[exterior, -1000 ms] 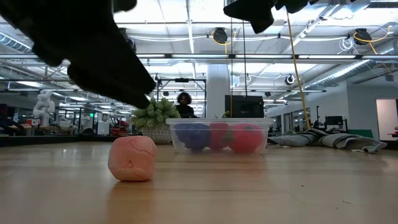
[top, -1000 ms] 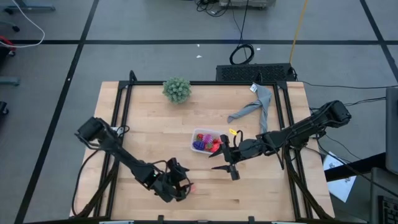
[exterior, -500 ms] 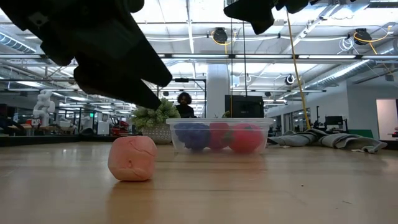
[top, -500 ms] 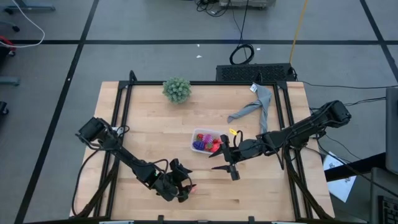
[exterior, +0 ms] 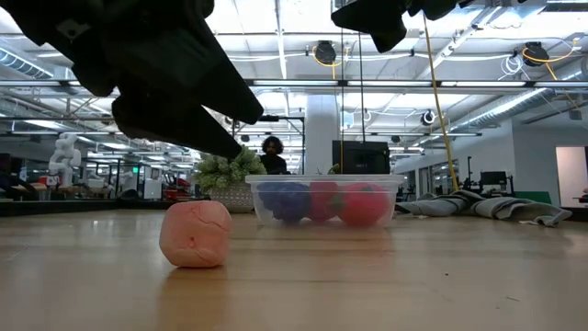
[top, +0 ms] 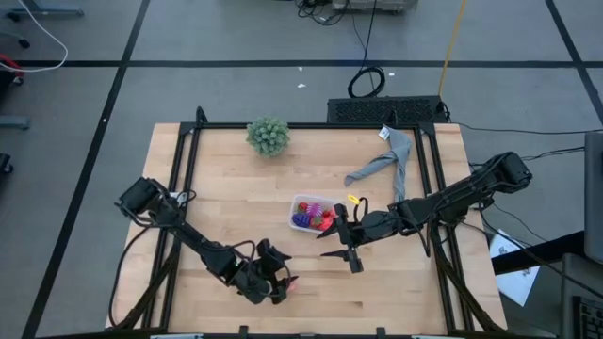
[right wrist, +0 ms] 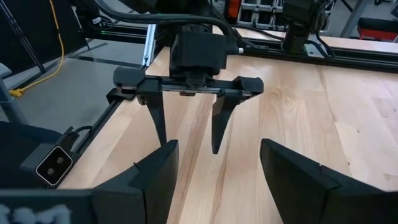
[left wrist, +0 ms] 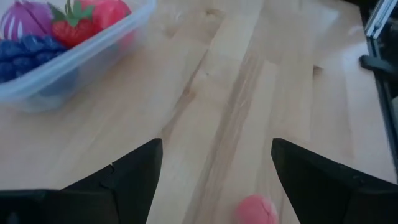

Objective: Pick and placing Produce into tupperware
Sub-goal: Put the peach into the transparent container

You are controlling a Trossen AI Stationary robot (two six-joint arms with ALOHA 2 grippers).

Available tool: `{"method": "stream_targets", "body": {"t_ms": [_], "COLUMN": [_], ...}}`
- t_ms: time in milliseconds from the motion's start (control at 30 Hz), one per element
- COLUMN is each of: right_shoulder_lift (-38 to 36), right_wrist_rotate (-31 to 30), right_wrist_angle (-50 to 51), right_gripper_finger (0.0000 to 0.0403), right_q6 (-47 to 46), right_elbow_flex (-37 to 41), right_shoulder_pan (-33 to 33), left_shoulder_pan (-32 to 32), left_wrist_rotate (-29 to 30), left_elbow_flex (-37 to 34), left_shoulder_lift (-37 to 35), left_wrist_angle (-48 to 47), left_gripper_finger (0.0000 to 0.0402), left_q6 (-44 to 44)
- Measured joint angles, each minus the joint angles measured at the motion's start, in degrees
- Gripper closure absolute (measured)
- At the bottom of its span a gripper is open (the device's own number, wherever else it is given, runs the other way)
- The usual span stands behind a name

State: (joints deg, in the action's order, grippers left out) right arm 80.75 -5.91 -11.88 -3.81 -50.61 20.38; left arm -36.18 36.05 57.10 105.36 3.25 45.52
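A pink round fruit (exterior: 196, 233) rests on the wooden table near its front edge, also seen in the high view as the pink fruit (top: 292, 282). My left gripper (left wrist: 217, 146) is open and hangs just above the fruit (left wrist: 258, 210), touching nothing. The clear tupperware (top: 316, 214) stands mid-table holding red, magenta and dark purple produce (left wrist: 37, 31). My right gripper (right wrist: 219, 146) is open and hovers beside the tupperware's right side (top: 341, 247), holding nothing.
A green bushy plant (top: 268, 135) stands at the far edge and a grey cloth (top: 382, 165) lies at the far right. Black frame rails (top: 179, 188) run along the table's sides. Bare wood (top: 236, 217) lies between the fruit and the tupperware.
My left gripper has rolled and tipped a little above the pink fruit while staying in place. The fruit, the tupperware and my right gripper have kept still.
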Motion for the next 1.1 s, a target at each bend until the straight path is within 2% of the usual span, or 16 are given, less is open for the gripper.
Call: {"method": "stream_targets", "body": {"t_ms": [467,833,1100], "right_shoulder_lift": [0.02,0.02,0.02], "right_wrist_rotate": [0.0,0.0,0.0], "right_wrist_angle": [0.15,0.16,0.77], "right_gripper_finger": [0.0183,0.0183,0.0183], "right_q6": [0.0,-0.02,-1.07], "right_elbow_flex": [0.0,-0.02,0.0], "right_shoulder_pan": [0.0,0.0,0.0], "left_shoulder_pan": [-4.48,-4.51,-4.57], "left_wrist_rotate": [-0.14,-1.97,-2.56], "left_elbow_flex": [0.0,0.02,-0.02], "left_shoulder_lift": [0.0,1.28,6.13], "left_wrist_angle": [-2.38,-4.61,-2.52], "left_gripper_finger": [0.0094,0.0094,0.0094], "left_q6": [11.87,13.09,8.94]}}
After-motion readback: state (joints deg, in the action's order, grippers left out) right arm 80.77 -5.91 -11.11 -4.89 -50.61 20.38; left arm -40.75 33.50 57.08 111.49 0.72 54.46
